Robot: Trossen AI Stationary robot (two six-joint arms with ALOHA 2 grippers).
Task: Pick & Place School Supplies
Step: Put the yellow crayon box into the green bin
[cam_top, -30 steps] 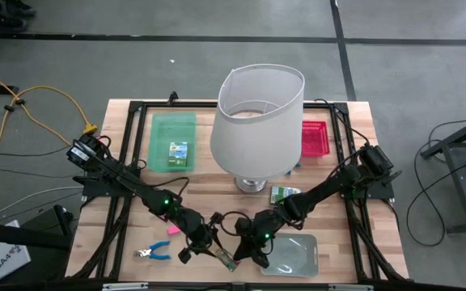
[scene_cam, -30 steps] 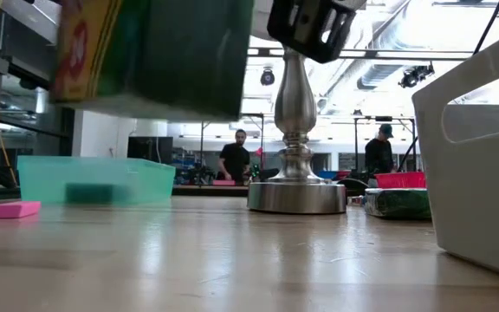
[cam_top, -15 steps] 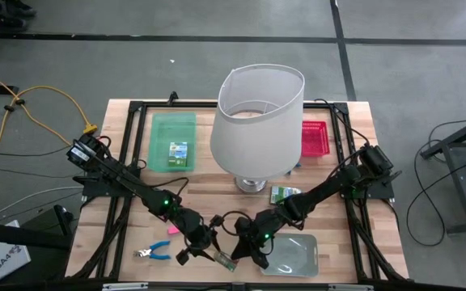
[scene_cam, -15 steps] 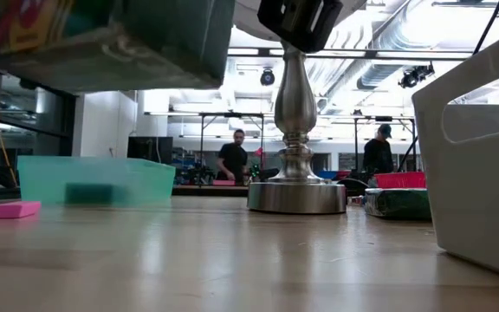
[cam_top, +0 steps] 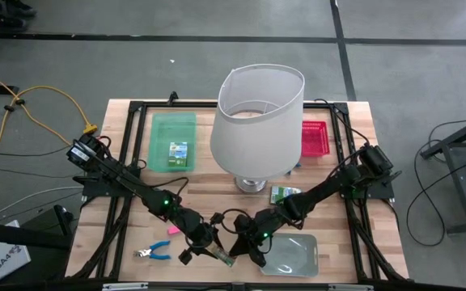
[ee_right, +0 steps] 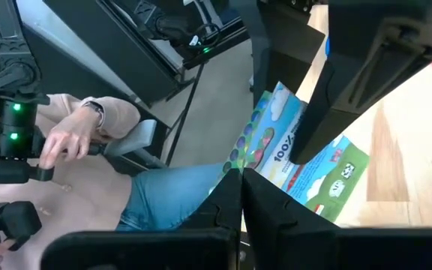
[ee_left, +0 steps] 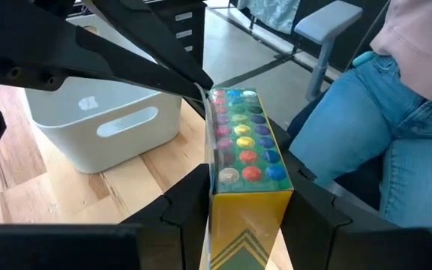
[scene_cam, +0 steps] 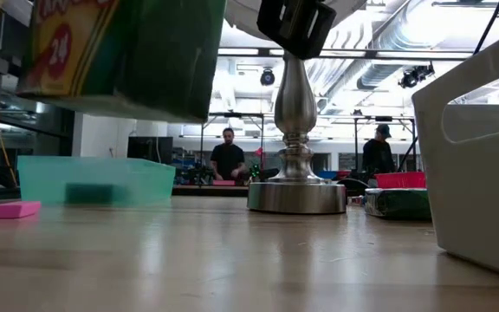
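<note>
Between the left gripper's (ee_left: 250, 206) fingers sits a crayon box (ee_left: 246, 157), pinched by its sides and held clear of the wooden table (cam_top: 128, 234) near the front edge. Compared with a second ago the box has tilted slightly further from level in the low view and shifted slightly; the left arm is mid-carry, not yet placing. Right gripper (ee_right: 240, 191) sits just beside the box, tips pressed together, pinching the thin edge at the box's end. Clear grey tray (cam_top: 294, 253) lies just past the right gripper; the green tray (cam_top: 173, 129) with another crayon box (cam_top: 178, 152) is well away. Blue-handled pliers (cam_top: 152, 253) and pink eraser (cam_top: 171, 229) wait near the left arm. Likely next: carry to a tray.
</note>
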